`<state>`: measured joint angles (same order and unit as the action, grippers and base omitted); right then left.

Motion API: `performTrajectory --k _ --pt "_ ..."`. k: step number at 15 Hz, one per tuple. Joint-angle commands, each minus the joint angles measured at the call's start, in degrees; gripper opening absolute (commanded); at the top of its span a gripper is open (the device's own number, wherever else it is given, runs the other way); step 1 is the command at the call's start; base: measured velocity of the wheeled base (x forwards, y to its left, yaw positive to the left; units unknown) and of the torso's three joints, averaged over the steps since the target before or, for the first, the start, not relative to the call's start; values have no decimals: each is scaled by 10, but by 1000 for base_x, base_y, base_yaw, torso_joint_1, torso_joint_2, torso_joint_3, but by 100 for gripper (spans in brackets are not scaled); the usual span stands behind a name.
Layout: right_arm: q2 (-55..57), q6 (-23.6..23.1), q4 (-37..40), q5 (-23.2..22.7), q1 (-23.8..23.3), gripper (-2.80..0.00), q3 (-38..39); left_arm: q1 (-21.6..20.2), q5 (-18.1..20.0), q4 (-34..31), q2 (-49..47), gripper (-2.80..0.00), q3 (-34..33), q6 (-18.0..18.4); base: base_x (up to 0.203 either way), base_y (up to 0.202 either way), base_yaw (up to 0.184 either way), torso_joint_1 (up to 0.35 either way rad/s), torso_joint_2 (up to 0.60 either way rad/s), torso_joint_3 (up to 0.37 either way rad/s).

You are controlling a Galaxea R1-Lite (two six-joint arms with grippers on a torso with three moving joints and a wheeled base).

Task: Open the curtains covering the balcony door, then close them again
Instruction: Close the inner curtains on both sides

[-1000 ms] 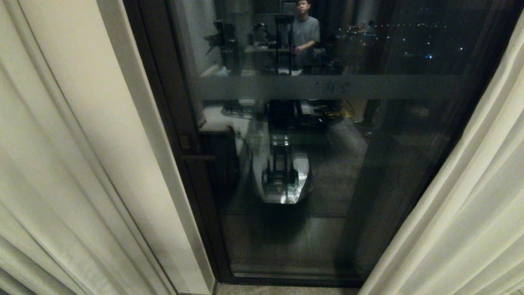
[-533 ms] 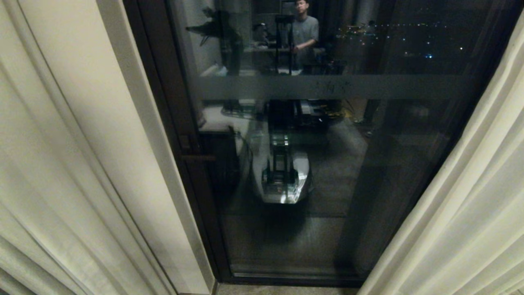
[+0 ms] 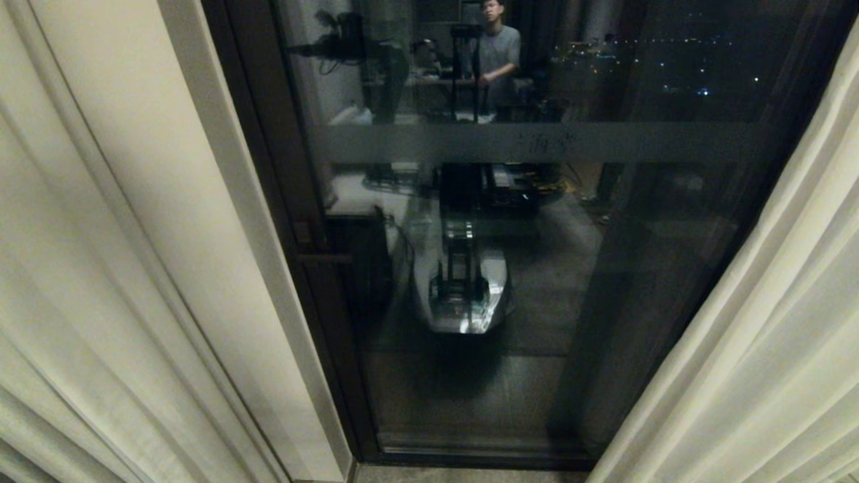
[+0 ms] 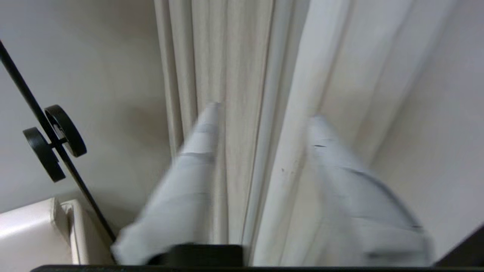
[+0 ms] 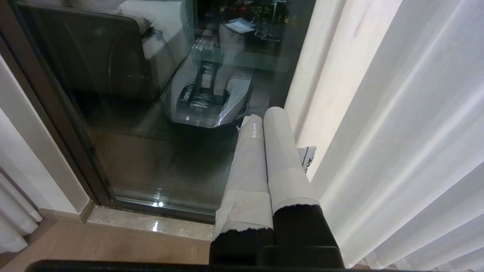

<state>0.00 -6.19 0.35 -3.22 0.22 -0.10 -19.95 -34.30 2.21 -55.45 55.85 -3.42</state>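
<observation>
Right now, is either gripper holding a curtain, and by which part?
No. The left gripper is open facing the left curtain's pleats; the right gripper is shut and empty.

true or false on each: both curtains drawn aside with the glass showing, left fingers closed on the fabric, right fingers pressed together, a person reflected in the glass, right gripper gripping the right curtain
1. The left curtain and right curtain are drawn aside, leaving the balcony door glass exposed. True.
2. The left gripper has its fingers closed on fabric. False: the fingers are spread apart, pointing at the left curtain's pleats, with nothing between them.
3. The right gripper has its fingers pressed together. True.
4. A person shows as a reflection in the glass. True.
5. The right gripper is gripping the right curtain. False: it holds nothing; the curtain hangs beside it.
</observation>
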Motion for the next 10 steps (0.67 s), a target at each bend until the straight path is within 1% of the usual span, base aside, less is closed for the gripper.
performTrajectory --k 1,5,7,8,10 --pt "3 0 0 0 0 -280 0 -51 35 1 -44 0 11 -3 0 0 0 0 0 0" --pt "13 0 0 0 0 -280 0 -111 114 2 -118 0 59 -13 0 0 0 0 0 0" --pt "20 0 0 0 0 -280 0 -131 154 2 -151 0 83 -25 0 0 0 0 0 0" --pt "21 0 0 0 0 -280 0 -140 182 2 -164 0 93 -33 0 0 0 0 0 0" --pt "24 0 0 0 0 -280 0 -154 219 2 -184 0 111 -38 0 0 0 0 0 0"
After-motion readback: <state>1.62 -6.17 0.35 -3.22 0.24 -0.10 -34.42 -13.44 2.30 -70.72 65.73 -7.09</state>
